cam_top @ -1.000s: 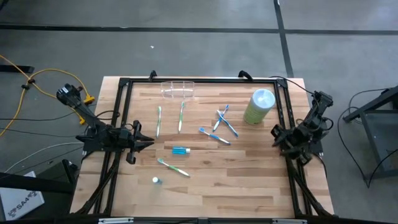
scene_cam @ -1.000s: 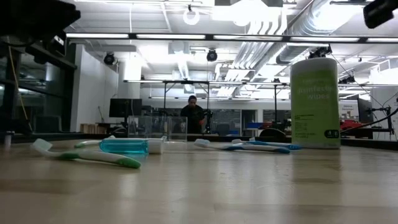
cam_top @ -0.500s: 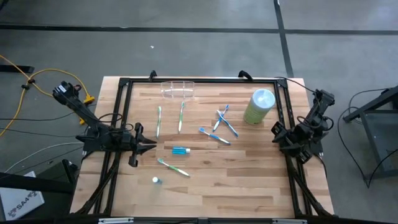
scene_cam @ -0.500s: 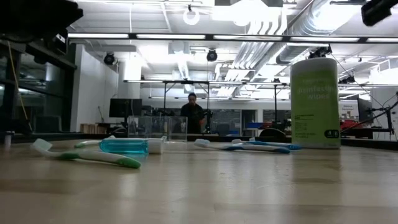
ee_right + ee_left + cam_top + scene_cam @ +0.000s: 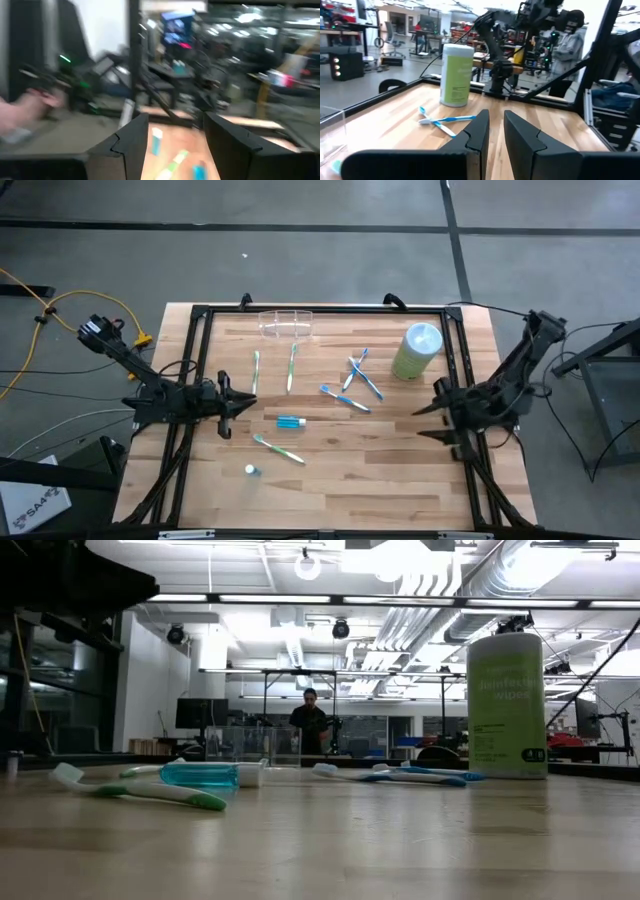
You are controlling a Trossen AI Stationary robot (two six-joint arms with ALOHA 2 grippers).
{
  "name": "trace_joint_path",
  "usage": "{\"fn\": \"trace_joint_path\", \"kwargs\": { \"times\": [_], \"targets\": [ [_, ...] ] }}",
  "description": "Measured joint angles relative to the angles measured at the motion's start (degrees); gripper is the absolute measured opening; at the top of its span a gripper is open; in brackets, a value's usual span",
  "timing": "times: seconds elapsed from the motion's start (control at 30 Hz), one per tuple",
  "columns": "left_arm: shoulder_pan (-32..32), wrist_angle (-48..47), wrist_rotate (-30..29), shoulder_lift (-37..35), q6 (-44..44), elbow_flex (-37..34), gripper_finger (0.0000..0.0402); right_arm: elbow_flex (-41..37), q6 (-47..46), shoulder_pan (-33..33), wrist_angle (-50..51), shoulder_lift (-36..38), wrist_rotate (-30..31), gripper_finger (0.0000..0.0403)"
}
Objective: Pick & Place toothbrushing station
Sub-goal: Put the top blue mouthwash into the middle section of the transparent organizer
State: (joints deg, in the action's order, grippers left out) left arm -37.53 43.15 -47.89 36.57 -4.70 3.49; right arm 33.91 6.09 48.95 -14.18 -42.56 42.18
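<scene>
Toothbrushing station (image 5: 286, 323) sits clear and untouched at the counter's (image 5: 400, 470) far edge; my left pincer (image 5: 232, 405) hovers empty by the left rail, fingers nearly closed; my right pincer (image 5: 424, 423) hangs spread open, empty, by the right rail.

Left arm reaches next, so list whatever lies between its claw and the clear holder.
Two green toothbrushes lie flat between the left claw and the clear holder; nothing upright stands in that stretch.
</scene>
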Motion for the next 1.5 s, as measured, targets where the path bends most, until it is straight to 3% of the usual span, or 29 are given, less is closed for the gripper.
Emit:
{"fn": "trace_joint_path", "kwargs": {
  "times": [0.1, 0.27, 0.4, 0.57, 0.7, 0.87, 1.1, 1.33, 1.5],
  "targets": [
    [-0.05, -0.01, 0.08, 0.83, -1.37, 0.02, 0.0055, 3.71, -0.62, -2.73, 1.49, -5.64, 2.74, 0.0183],
    [-0.79, 0.14, -0.08, 1.36, -2.63, 0.04, 0.0055, 8.91, -2.6, -8.3, 5.69, -13.26, 2.11, 0.0183],
    [-0.95, -0.74, -0.34, 1.36, -1.85, 1.77, 0.0055, 12.62, -6.17, -11.86, 9.97, -17.73, -3.88, 0.0183],
    [-1.85, -16.97, 0.06, 1.98, -3.21, 10.58, 0.0055, 14.69, -8.0, -15.23, 11.15, -22.49, -11.29, 0.0183],
    [-2.45, -32.41, 0.18, 5.05, -8.29, 18.43, 0.0055, 14.82, -8.35, -16.53, 11.33, -25.04, -12.34, 0.0183],
    [-1.72, -43.79, 1.37, 10.75, -14.85, 23.3, 0.0055, 14.8, -14.34, -16.85, 16.33, -26.24, -12.17, 0.0183],
    [4.11, -44.19, 6.62, 20.32, -16.38, 23.65, 0.0055, 14.8, -22.25, -16.83, 21.21, -26.3, -12.18, 0.0183],
    [9.68, -45.78, 13.2, 29.38, -11.59, 28.59, 0.0056, 14.8, -23.0, -16.83, 21.14, -26.3, -12.32, 0.0183],
    [10.48, -50.32, 16.58, 32.08, -8.36, 33.73, 0.0065, 14.8, -23.02, -16.83, 21.0, -26.3, -12.32, 0.0183]
  ]
}}
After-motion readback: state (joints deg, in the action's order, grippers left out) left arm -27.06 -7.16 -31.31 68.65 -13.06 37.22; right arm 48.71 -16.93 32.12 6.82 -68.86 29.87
